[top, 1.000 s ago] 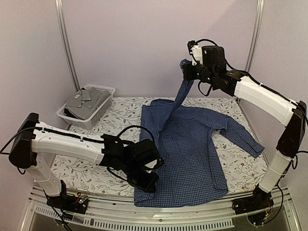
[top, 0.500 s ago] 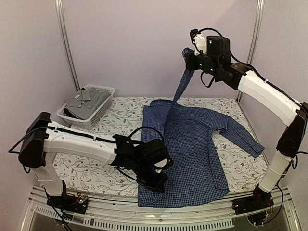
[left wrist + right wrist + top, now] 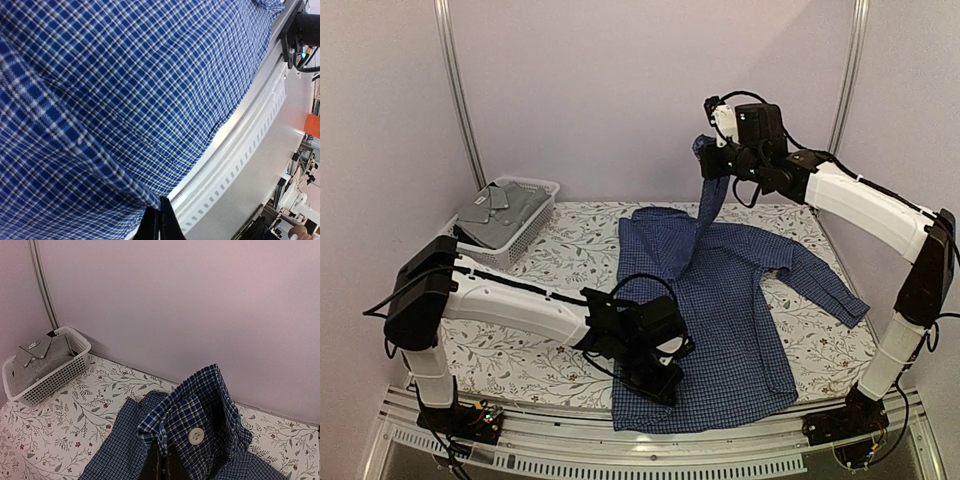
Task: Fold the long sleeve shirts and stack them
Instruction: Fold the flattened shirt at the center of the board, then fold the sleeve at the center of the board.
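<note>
Table (image 3: 520, 350): a flat rectangular top under a pale cloth printed with leafy sprigs and small red flowers. A slotted metal rail (image 3: 620, 450) runs along its near edge.

Blue checked shirt (image 3: 740, 310): soft woven cotton, dark blue with fine light checks. It lies spread over the middle of the table with its hem at the near edge. One long sleeve lies bent on the cloth toward the right arm's side. The other sleeve rises off the table as a narrow hanging strip.

Basket (image 3: 525, 235): white plastic mesh, rectangular with rounded corners, at the far left corner of the table, well apart from the blue shirt.

Grey shirt (image 3: 500, 210): plain grey, folded into a neat block inside the basket, with its collar on top.

Left gripper (image 3: 660, 385): black fingers clenched together, pinching the blue shirt's hem just beside the rail (the wrist view shows the fingertips meeting right at the fabric's edge).

Right gripper (image 3: 712, 160): fingers closed tight on the raised sleeve's cuff, held high above the far side of the table.

Cuff button (image 3: 196, 436): a small round, cream disc on the folded-over cuff, just above the right fingers.
</note>
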